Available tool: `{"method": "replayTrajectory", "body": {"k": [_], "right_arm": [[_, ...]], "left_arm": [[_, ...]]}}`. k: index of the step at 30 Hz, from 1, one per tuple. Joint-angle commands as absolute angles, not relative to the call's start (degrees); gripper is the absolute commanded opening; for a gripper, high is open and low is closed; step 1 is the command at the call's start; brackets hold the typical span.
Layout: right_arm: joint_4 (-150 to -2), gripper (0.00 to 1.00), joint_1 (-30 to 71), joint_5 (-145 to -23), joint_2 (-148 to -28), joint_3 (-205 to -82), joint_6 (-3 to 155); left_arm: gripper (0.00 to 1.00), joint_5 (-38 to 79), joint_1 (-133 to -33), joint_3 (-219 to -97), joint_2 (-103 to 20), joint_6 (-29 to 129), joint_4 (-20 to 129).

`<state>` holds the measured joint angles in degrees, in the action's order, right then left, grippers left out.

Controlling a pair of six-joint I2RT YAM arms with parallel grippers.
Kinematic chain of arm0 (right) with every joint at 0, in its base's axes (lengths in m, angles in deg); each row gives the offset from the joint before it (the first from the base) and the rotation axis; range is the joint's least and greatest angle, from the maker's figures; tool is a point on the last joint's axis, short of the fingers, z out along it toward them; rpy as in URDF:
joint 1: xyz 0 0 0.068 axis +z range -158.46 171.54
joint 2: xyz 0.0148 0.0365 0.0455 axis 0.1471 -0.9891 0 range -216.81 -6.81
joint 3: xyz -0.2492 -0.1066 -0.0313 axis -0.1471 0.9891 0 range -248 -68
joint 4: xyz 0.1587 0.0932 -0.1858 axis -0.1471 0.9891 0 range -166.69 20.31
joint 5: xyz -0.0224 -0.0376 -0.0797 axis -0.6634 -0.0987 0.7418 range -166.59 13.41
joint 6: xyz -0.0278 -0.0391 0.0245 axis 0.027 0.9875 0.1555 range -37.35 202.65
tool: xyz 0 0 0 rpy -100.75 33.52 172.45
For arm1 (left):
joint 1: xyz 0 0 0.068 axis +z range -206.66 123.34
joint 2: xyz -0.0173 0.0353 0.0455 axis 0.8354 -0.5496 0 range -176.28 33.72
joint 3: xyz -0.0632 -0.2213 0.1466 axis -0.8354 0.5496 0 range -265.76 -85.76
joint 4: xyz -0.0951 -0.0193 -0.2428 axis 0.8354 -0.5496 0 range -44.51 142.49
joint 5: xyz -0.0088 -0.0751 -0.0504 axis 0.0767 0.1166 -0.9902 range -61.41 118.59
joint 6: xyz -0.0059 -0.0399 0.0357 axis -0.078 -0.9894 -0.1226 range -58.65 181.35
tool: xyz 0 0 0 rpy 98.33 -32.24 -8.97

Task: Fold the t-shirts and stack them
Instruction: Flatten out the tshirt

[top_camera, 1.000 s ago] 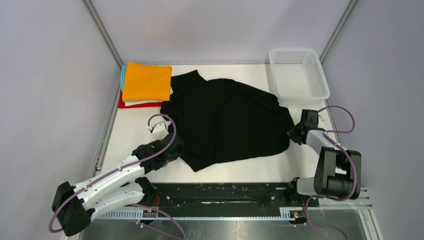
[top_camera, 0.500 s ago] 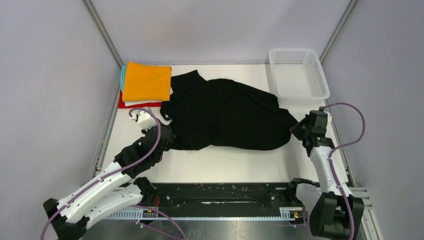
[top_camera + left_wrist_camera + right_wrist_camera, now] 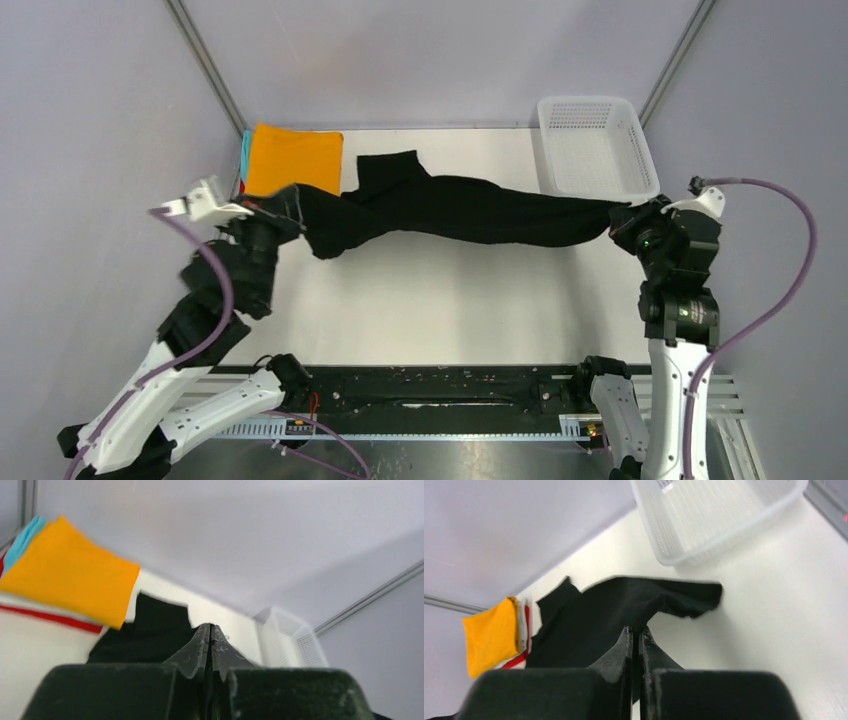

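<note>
Holding the black t-shirt stretched between both grippers

The left gripper is pinched closed on the left end of the black t-shirt, and the right gripper is clamped on its right end. The soft matte cloth spans the white table as a long, wrinkled band. Beside its left end lies the folded stack: orange t-shirt on top, with teal t-shirt and red t-shirt edges showing beneath. The white mesh basket sits in the far right corner.

The large t-shirt was stretched across mid-frame over the worktop, between the left hand and the right hand. The folded t-shirts were stacked upper left; the basket was set upper right.
</note>
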<state>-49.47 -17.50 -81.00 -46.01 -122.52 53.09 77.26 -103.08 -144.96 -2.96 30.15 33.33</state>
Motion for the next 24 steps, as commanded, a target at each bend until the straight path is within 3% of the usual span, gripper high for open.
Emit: {"method": "replayTrajectory", "body": {"k": [1,14,18,24], "right_arm": [[-41.86,0.00,-17.25,-82.78,-44.08,-134.30,57.45],[-32.66,0.00,-17.25,-77.64,-38.34,-161.49,63.30],[-31.97,0.00,-17.25,-77.30,-36.96,-165.81,64.51],[-31.53,0.00,-17.25,-76.91,-38.79,-169.93,65.42]], "left_arm": [[0.00,71.87,-103.02,-156.27,-1.59,42.61,41.25],[0.00,42.52,-102.95,-200.96,-14.06,53.02,26.68],[0.00,38.48,-102.82,-211.65,-17.29,54.17,23.51],[0.00,40.94,-100.74,-217.26,-21.02,56.71,24.15]]}}
